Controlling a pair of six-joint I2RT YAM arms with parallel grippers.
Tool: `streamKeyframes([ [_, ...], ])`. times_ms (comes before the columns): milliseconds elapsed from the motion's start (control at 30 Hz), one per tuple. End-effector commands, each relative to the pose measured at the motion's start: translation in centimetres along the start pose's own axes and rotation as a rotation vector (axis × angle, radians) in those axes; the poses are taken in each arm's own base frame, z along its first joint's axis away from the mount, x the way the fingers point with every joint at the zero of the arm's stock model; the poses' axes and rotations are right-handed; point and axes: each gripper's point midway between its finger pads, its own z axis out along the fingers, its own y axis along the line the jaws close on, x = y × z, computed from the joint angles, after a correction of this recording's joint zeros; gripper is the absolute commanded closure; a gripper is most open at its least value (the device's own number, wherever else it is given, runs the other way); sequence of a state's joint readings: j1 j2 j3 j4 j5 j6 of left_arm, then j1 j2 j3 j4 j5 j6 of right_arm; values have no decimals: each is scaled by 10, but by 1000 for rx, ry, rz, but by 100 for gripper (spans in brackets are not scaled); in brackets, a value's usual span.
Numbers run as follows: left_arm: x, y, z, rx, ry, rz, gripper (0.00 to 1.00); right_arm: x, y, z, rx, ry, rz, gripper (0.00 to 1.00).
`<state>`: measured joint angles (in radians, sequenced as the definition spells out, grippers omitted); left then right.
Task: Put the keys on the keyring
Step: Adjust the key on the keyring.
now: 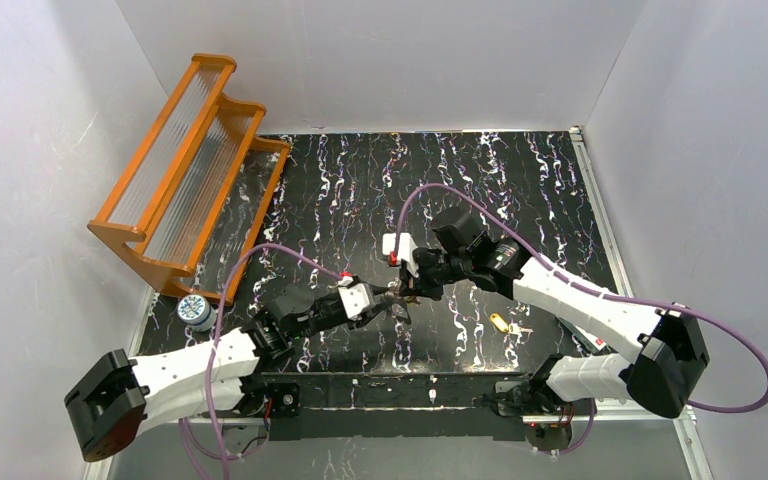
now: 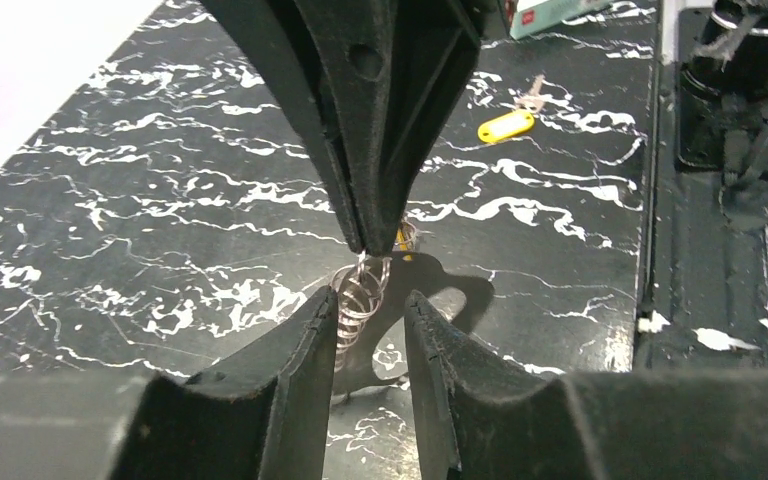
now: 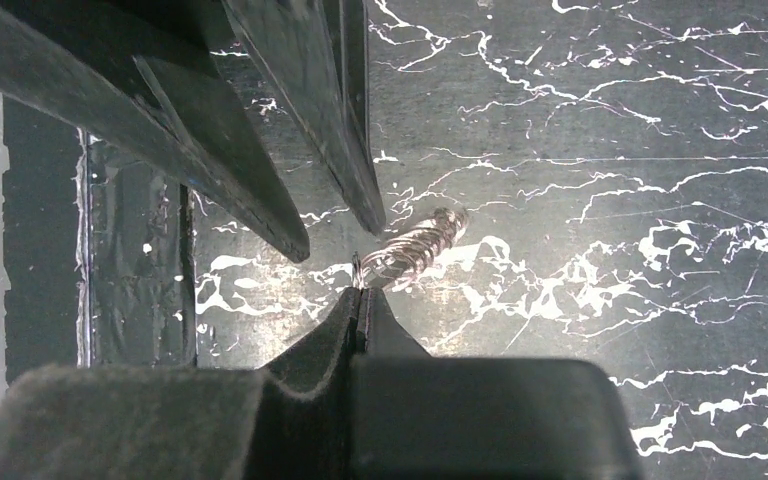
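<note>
One key (image 1: 500, 322), yellow-headed, is seen lying on the black marbled table (image 1: 340, 180) at the lower right of the top view, well apart from both grippers. Further in, at mid-frame, the two grippers are found tip to tip. The right gripper (image 3: 360, 297) is closed tight. The keyring (image 3: 415, 245), a silvery coil of wire, is pinched at one end by its tips and held above the table. The left gripper (image 2: 372, 300) is parted a little and nothing is clamped in it, though the coil hangs just beside one of its fingers. An orange rack (image 1: 185, 170) is set at the upper left.
</note>
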<state>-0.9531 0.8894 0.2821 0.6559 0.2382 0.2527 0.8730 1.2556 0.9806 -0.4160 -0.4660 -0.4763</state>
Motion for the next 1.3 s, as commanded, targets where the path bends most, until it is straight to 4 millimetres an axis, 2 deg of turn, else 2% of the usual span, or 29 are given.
streamKeyframes([
  [0,-15,-11,9,84,-42,21,71,-10,2,0,-12,-19,-44,99],
  [533,-19,-10,19,89,-62,-1,88,-12,9,2,-31,-49,-62,99],
  [667,-19,-9,19,80,-62,-8,100,-14,9,1,-29,-57,-70,99],
  [833,-17,-5,19,56,-54,-24,100,-15,7,1,-11,-72,-76,99],
  [900,-18,-3,18,38,-56,-31,100,-19,5,0,5,-90,-76,87],
  [1000,-20,4,12,-12,-77,-50,100,-23,0,-3,55,-125,-73,61],
  [1067,-24,8,7,-49,-111,-61,100,-27,-3,-6,86,-164,-67,51],
  [1267,-43,10,-9,-86,-257,-61,100,-36,-1,-16,53,-294,-66,49],
])
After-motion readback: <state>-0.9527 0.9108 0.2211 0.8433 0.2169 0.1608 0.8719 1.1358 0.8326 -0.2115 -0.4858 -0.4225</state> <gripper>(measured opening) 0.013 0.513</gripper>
